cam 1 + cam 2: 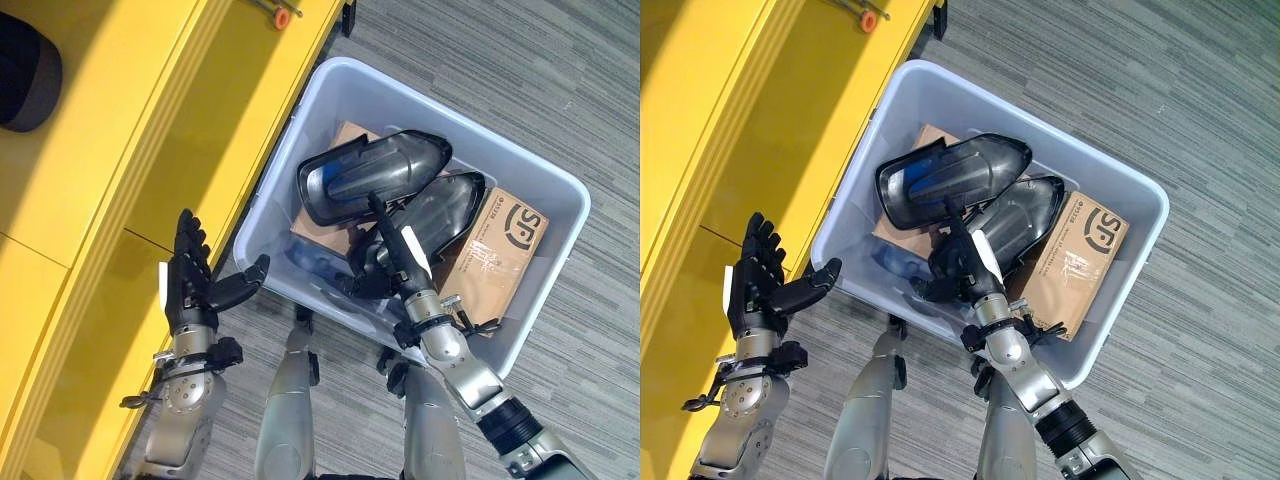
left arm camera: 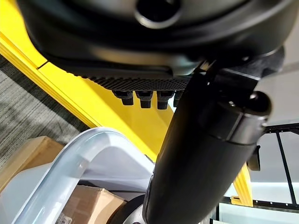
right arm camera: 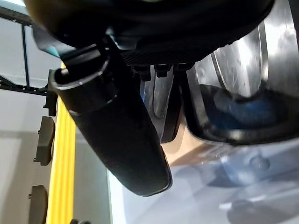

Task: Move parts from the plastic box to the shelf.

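Note:
The pale plastic box (image 1: 550, 290) stands on the floor beside the yellow shelf (image 1: 120, 150). Two curved black shell-like parts lie in it: an upper part (image 1: 370, 175) and a lower part (image 1: 445, 210), stacked over cardboard. My right hand (image 1: 400, 255) reaches into the box with its fingers straight, hovering above the lower part's near end, one fingertip by the upper part's edge. The black part (image 3: 243, 93) shows close past the right hand's fingers. My left hand (image 1: 190, 280) hovers open and empty over the shelf's front edge, thumb pointing toward the box's near corner.
A brown cardboard box (image 1: 500, 250) lies in the plastic box's right half, another piece of cardboard (image 1: 345, 135) under the parts. On the shelf sit a dark rounded object (image 1: 25, 70) at the far left and a small orange-tipped tool (image 1: 282, 15). Grey carpet surrounds the box.

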Tool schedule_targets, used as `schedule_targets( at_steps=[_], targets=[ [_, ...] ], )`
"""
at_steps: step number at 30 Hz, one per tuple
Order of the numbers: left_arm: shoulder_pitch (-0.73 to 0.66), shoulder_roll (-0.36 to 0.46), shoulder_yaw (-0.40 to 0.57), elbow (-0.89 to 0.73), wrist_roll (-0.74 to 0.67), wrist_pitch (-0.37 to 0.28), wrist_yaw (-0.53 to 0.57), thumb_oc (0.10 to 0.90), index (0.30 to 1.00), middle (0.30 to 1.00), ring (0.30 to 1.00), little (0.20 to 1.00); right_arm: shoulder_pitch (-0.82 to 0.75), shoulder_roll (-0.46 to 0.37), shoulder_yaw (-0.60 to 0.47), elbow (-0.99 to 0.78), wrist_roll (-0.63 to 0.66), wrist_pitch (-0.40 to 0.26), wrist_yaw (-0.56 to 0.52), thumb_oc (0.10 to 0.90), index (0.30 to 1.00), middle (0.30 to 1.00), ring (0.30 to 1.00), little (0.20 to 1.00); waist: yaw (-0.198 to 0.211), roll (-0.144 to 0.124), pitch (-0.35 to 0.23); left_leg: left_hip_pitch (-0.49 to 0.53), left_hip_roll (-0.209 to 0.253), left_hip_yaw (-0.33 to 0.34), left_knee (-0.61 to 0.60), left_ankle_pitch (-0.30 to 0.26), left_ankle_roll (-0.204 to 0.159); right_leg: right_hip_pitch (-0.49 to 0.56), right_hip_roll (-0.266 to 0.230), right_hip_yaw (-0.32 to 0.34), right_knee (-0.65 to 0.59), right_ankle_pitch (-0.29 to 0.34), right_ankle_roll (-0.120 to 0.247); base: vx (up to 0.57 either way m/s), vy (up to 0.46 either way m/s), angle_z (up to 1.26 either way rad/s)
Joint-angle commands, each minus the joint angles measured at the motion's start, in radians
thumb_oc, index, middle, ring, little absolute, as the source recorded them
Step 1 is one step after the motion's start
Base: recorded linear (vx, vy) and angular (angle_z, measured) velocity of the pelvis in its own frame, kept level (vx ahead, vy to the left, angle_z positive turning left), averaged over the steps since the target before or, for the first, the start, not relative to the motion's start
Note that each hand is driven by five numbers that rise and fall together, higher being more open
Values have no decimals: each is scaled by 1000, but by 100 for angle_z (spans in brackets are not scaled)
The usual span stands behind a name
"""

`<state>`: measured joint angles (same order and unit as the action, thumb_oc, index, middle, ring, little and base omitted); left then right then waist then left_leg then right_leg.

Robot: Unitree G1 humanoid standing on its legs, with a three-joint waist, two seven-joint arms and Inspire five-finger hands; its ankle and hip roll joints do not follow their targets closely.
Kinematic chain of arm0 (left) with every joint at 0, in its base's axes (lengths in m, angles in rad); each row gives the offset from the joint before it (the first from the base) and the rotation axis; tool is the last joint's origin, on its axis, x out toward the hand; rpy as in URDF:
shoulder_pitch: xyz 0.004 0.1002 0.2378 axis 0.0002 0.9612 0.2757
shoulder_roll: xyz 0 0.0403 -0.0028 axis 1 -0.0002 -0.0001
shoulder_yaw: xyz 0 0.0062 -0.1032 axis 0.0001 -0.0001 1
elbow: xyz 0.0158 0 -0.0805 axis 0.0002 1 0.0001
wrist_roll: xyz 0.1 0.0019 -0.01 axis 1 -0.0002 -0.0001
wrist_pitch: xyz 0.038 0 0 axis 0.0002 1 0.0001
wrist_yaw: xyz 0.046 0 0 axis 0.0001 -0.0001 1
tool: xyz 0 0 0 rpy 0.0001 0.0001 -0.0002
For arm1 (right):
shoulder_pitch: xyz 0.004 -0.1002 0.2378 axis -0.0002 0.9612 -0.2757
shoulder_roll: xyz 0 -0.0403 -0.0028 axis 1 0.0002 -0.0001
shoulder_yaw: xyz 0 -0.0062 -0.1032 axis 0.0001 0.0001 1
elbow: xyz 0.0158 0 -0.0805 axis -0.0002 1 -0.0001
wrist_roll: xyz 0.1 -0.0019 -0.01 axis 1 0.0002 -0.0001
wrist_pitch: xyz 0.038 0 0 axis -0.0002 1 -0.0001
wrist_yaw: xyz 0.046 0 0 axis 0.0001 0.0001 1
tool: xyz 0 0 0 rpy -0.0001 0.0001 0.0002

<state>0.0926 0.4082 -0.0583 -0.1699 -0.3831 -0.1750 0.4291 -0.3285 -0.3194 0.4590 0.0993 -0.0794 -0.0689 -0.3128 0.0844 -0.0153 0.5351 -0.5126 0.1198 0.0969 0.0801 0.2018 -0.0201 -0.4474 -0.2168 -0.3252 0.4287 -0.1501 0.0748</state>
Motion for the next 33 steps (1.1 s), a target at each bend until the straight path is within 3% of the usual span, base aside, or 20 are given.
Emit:
schedule_targets(
  at_steps=[1, 12, 13, 14, 15, 16, 19, 20, 21, 27, 28, 33],
  targets=[
    [-15, 24, 20, -178, 74, -96, 44, 900, 1000, 1000, 1000, 1000, -102, 8, 16, -4, -137, -48, -74, 900, 1000, 1000, 1000, 1000, -7, 1, -15, -8, 45, 15, 109, -133, -38, 68, 5, 59, -218, 98, 34, 0, 0, 0],
    [-64, 21, -40, -181, 103, -126, 89, 900, 1000, 1000, 1000, 1000, -174, 31, 36, 129, -308, -17, -204, 900, 1000, 1000, 1000, 1000, -2, 24, -15, -98, 31, -1, 136, -137, -31, -8, -6, 53, -198, 108, 39, -4, 22, 2],
    [-67, 23, -51, -180, 108, -129, 93, 900, 1000, 1000, 1000, 1000, -179, 35, 44, 161, -338, -7, -221, 900, 1000, 1000, 1000, 1000, 1, 26, -15, -90, 26, -10, 144, -163, -39, 0, -10, 60, -187, 88, 47, -8, 33, 7],
    [-72, 23, -49, -181, 109, -130, 94, 900, 1000, 1000, 1000, 1000, -185, 35, 43, 162, -340, -8, -224, 900, 1000, 1000, 1000, 1000, 1, 27, -15, -110, 27, -3, 143, -141, -30, -18, -10, 51, -191, 106, 40, 55, 23, 11],
    [-75, 24, -59, -178, 110, -135, 97, 900, 1000, 1000, 1000, 1000, -194, 35, 58, 202, -370, 5, -228, 900, 1000, 1000, 1000, 1000, 5, 30, -15, -98, 23, -16, 146, -164, -37, -7, -12, 60, -185, 88, 48, -69, 28, 12],
    [-81, 24, -57, -179, 110, -136, 97, 900, 1000, 1000, 1000, 1000, -200, 35, 57, 204, -371, 4, -229, 900, 1000, 1000, 1000, 1000, 4, 31, -15, -118, 24, -9, 144, -142, -29, -25, -13, 51, -189, 106, 41, -12, 32, 13],
    [-91, 26, -73, -174, 118, -142, 101, 900, 1000, 1000, 1000, 1000, -228, 40, 72, 283, -430, 27, -257, 900, 1000, 1000, 1000, 1000, 11, 38, -15, -113, 17, -21, 145, -163, -37, -21, -17, 55, -181, 91, 50, -13, 23, 10],
    [-97, 26, -71, -175, 118, -143, 102, 900, 1000, 1000, 1000, 1000, -236, 40, 71, 285, -431, 26, -259, 900, 1000, 1000, 1000, 1000, 11, 39, -15, -134, 18, -14, 143, -140, -28, -39, -17, 45, -186, 109, 43, 44, 11, 5],
    [-100, 26, -76, -171, 124, -146, 100, 900, 1000, 1000, 1000, 1000, -249, 33, 81, 319, -473, 42, -272, 900, 1000, 1000, 1000, 1000, 15, 42, -15, -120, 13, -24, 144, -161, -37, -25, -19, 52, -180, 91, 51, -12, 15, 5],
    [-139, 27, -89, -164, 122, -161, 88, 900, 1000, 1000, 1000, 1000, -301, 24, 97, 428, -560, 77, -293, 900, 1000, 1000, 1000, 1000, 24, 56, -15, -156, 8, -26, 146, -138, -27, -62, -26, 38, -170, 106, 43, -19, 16, 3],
    [-134, 27, -91, -162, 122, -161, 88, 900, 1000, 1000, 1000, 1000, -296, 26, 99, 431, -560, 76, -293, 900, 1000, 1000, 1000, 1000, 24, 55, -15, -137, 7, -34, 148, -160, -35, -45, -26, 48, -164, 88, 51, -6, 12, 3],
    [-160, 33, -93, -155, 124, -168, 70, 900, 1000, 1000, 1000, 1000, -319, -6, 115, 482, -644, 101, -289, 900, 1000, 1000, 1000, 1000, 28, 59, -15, -161, 5, -31, 143, -135, -28, -66, -26, 35, -169, 107, 44, -17, 9, 1]
  ],
)
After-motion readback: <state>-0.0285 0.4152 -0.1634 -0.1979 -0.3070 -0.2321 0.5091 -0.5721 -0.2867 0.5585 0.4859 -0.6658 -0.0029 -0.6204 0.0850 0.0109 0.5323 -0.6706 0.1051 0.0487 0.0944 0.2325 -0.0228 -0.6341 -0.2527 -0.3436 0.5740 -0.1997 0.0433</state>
